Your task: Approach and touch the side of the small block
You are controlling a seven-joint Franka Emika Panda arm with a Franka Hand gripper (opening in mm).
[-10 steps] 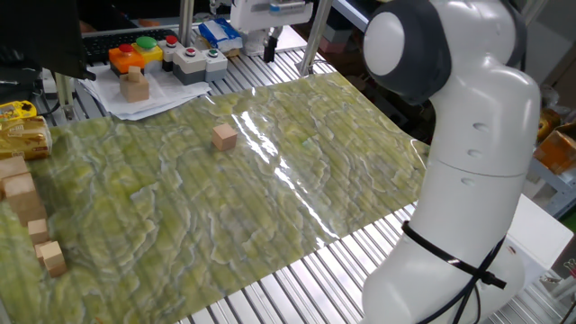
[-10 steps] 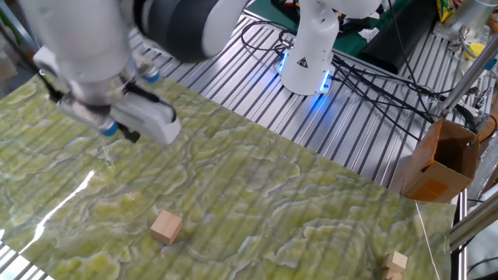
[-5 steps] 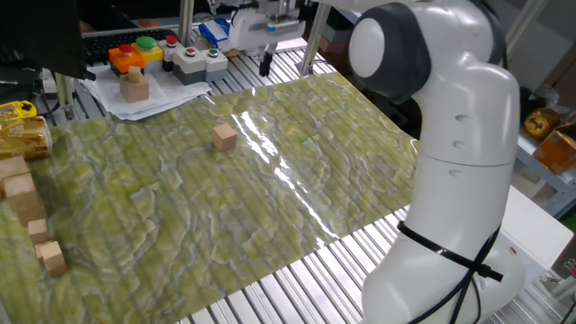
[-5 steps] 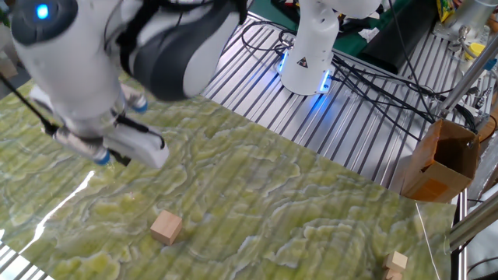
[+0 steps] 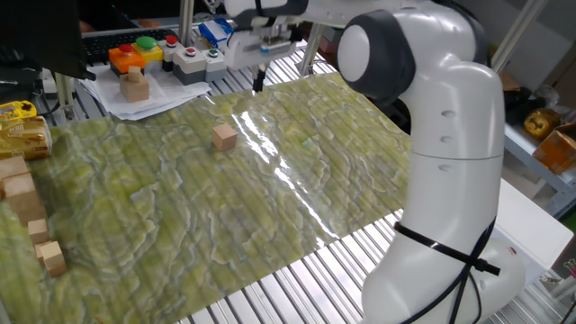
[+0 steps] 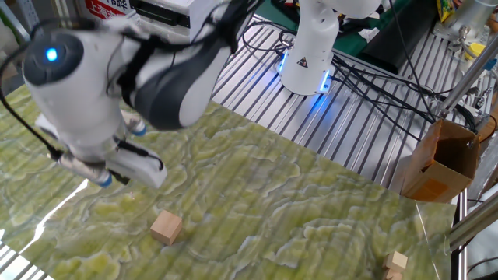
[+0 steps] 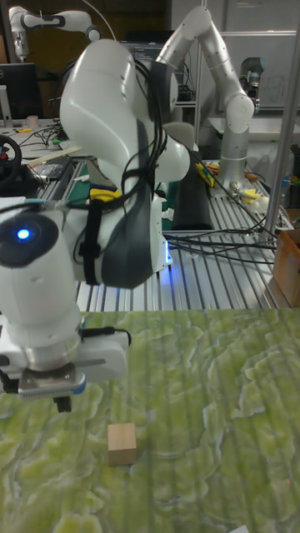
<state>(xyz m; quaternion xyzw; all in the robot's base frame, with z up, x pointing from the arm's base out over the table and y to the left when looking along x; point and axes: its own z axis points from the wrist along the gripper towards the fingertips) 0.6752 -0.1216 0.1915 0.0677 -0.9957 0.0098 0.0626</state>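
Note:
The small block [image 5: 224, 137] is a plain tan wooden cube lying alone on the green patterned mat [image 5: 180, 216]; it also shows in the other fixed view [image 6: 166, 227] and in the tall fixed view [image 7: 122, 443]. My gripper [image 5: 258, 83] hangs above the mat's far edge, behind and to the right of the block, well apart from it. In the tall view the gripper [image 7: 62, 404] points down, up and to the left of the cube. Its dark fingers look pressed together with nothing between them.
A two-tier block stack [image 5: 135, 85] stands on paper beside a button box [image 5: 144, 49]. Several tan blocks [image 5: 27, 211] cluster at the mat's left edge, next to a yellow packet [image 5: 22, 135]. A cardboard box [image 6: 440, 159] and a second robot's base [image 6: 311, 54] stand off the mat.
The gripper has come down and moved left over the mat's far edge, closer to the small block. The block has not moved.

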